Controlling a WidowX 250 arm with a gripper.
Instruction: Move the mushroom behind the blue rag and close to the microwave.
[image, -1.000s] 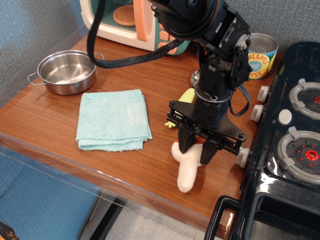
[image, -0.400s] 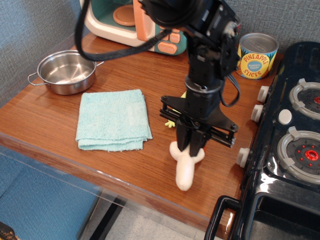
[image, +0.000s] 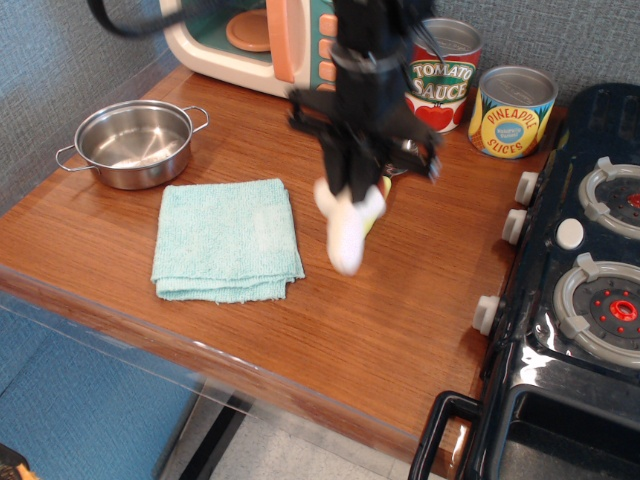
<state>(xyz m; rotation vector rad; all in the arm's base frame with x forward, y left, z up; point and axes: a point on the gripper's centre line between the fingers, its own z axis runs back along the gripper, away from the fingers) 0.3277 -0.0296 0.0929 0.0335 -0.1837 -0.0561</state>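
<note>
Our arm is all black, chunky up top. Black gripper has a wide crossbar (pretty blurry though).

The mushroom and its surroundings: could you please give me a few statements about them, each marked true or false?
1. The gripper holds the mushroom above the table. True.
2. The mushroom lies on the blue rag. False: it hangs in the gripper, right of the rag.
3. The steel pot holds the mushroom. False: the pot looks empty.
4. Two cans stand right of the microwave. True.
5. The blue rag lies in front of the steel pot. True.
</note>
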